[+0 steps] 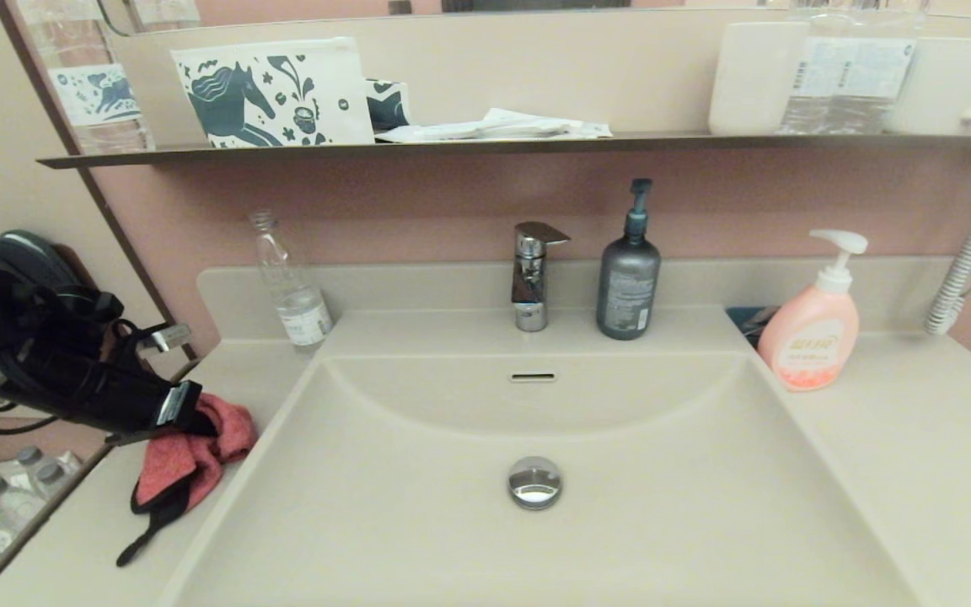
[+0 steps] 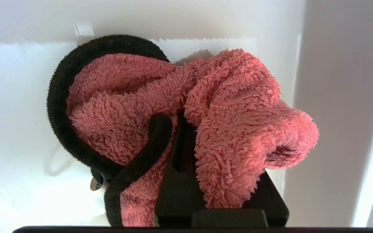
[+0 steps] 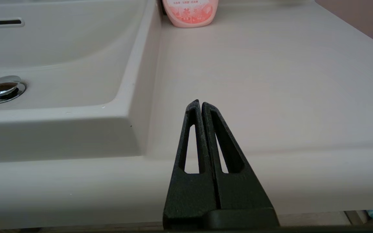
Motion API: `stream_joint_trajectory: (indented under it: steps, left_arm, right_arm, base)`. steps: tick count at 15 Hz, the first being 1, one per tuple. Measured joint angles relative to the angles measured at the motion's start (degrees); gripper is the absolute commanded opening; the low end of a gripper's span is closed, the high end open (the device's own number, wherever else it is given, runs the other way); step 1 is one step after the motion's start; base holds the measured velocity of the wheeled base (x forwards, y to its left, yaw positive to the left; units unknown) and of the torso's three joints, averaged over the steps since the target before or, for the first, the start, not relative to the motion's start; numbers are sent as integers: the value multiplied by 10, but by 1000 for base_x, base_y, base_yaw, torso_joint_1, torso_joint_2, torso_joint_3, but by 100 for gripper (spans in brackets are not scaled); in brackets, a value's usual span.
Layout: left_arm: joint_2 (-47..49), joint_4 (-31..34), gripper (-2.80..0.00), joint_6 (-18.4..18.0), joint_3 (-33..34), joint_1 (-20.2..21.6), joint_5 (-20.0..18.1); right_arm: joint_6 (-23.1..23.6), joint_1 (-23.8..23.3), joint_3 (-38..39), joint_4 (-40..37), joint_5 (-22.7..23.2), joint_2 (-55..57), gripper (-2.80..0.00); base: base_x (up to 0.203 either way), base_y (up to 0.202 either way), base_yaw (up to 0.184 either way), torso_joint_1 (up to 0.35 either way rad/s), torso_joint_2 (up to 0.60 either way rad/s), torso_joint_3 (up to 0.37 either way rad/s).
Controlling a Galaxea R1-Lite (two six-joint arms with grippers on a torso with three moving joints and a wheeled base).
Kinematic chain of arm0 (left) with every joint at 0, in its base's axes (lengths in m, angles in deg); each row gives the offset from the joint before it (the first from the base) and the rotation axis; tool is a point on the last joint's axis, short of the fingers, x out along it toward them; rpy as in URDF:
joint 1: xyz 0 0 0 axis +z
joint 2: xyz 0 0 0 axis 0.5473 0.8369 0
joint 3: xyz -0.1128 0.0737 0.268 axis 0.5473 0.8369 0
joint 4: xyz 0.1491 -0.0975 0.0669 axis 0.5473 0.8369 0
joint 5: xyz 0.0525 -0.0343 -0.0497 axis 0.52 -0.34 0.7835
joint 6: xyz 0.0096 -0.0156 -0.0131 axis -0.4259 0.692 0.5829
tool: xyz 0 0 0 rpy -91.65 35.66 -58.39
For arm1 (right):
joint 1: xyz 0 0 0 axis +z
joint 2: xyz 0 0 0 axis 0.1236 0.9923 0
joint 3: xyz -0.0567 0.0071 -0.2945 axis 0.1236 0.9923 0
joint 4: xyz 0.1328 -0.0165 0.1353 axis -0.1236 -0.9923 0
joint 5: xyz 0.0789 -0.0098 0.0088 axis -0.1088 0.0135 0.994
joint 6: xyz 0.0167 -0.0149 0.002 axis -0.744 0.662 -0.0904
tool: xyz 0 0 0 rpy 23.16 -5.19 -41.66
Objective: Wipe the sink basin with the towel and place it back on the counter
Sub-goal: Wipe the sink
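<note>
The coral-red fuzzy towel (image 1: 199, 447) with black trim hangs bunched from my left gripper (image 1: 201, 417), which is shut on it over the left part of the counter (image 1: 72, 548), beside the sink basin (image 1: 662, 472). A strip of black trim trails down to the counter top. In the left wrist view the towel (image 2: 231, 106) drapes over the left gripper (image 2: 186, 129) and hides its fingertips. The basin holds only its chrome drain plug (image 1: 535, 482). My right gripper (image 3: 201, 103) is shut on nothing, low at the front edge of the counter (image 3: 254, 81) right of the basin (image 3: 60, 64).
Behind the basin stand a chrome faucet (image 1: 532, 274), a grey pump bottle (image 1: 629, 278) and a clear plastic bottle (image 1: 292, 287). A pink soap bottle (image 1: 810, 329) stands on the right counter. A dark wall shelf (image 1: 536, 145) runs above, and a coiled cord (image 1: 966, 261) hangs far right.
</note>
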Motion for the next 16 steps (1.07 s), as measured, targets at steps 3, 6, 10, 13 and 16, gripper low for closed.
stream_joint_trajectory:
  steps: [3,6,10,13,16]
  left_arm:
    - [-33,0,-280,0,46,1,5]
    - [-57,6,-280,1,53,1,36]
    - [-87,9,-280,3,41,-6,48]
    - [-102,6,-280,19,5,-24,46]
    - [-107,5,-280,69,-70,-49,44]
  right_arm:
    - [0,0,0,0,0,0,-280]
    - [0,0,0,0,0,0,-280]
    - [0,0,0,0,0,0,-280]
    - [0,0,0,0,0,0,-280]
    - [0,0,0,0,0,0,-280]
  base:
    - [0,0,0,0,0,0]
    - [0,0,0,0,0,0]
    - [0,0,0,0,0,0]
    - [0,0,0,0,0,0]
    - [0,0,0,0,0,0]
